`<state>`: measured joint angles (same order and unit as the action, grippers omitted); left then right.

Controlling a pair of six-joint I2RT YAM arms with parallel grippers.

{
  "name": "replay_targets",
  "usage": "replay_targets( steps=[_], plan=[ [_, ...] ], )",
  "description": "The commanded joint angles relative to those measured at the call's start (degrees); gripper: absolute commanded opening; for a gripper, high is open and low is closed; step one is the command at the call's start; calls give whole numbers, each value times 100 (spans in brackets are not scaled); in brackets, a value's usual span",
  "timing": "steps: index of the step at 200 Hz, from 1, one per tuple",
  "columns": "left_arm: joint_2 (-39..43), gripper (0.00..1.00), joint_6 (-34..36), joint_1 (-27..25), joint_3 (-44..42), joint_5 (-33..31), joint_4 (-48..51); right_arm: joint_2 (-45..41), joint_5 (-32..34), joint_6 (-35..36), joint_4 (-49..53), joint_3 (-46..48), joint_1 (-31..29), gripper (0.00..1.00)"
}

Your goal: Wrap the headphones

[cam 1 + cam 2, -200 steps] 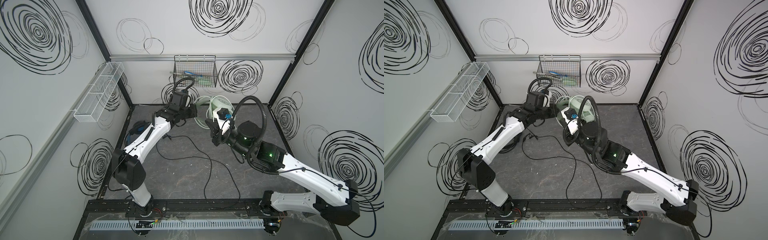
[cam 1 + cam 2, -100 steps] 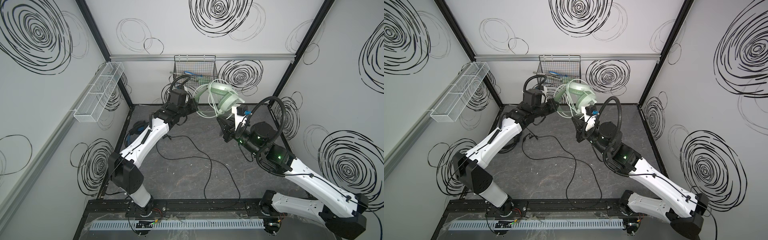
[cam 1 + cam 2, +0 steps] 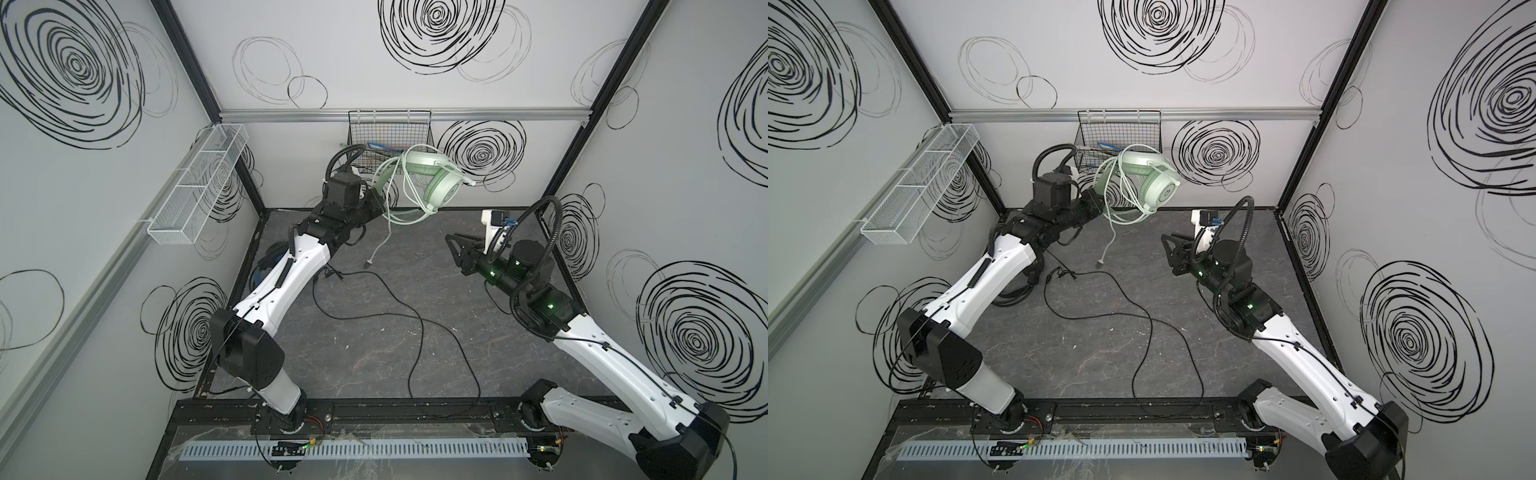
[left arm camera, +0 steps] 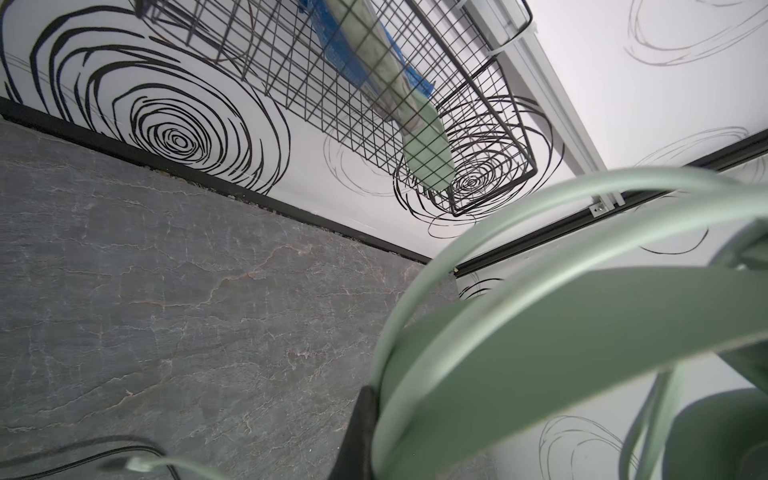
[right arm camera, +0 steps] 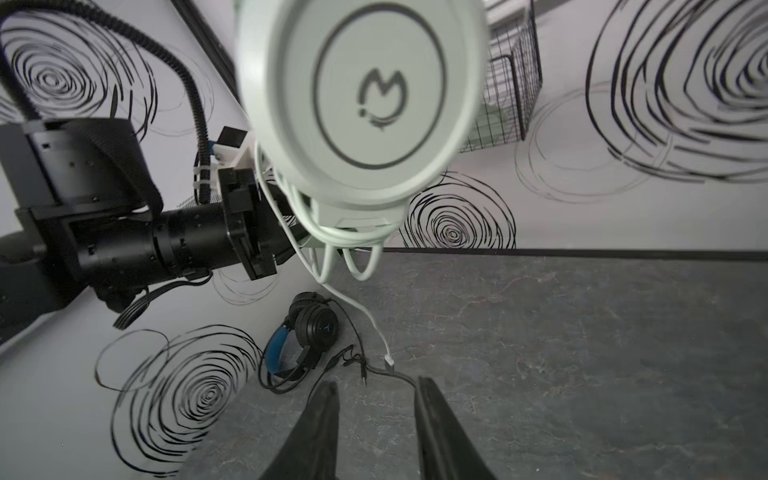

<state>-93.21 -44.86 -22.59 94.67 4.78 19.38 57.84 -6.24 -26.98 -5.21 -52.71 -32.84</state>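
Mint-green headset (image 3: 442, 189), likely light, stiff band (image 3: 420, 159), floppy cord (image 3: 383, 246); grip by band. Left gripper (image 3: 375, 200) clamps it; right gripper (image 5: 376, 386) parted, empty.

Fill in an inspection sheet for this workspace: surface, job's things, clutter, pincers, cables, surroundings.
Surface: dark stone-patterned mat.
Job's things: mint headset held in the air near the back wall; black headset with blue band lying by the left wall.
Clutter: nothing seen.
Pincers: left pincer shut on the mint headset; right pincer open, empty, apart from it.
Cables: white cord looped around the mint headset, plug end hanging down; black cord sprawled loose across the mat.
Surroundings: black wire basket on the back wall, blue and pale green contents; white mesh tray on the left wall.
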Motion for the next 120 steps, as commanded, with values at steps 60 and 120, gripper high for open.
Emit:
replay_targets(
  steps=[60,120],
  plan=[
    [46,0,863,-57,945,-854,131,1341,-2373,-3691,738,-490,1262,79],
    [-225,0,1393,-415,1497,-1348,277,1584,-2954,-5517,262,28,1329,97]
  ],
)
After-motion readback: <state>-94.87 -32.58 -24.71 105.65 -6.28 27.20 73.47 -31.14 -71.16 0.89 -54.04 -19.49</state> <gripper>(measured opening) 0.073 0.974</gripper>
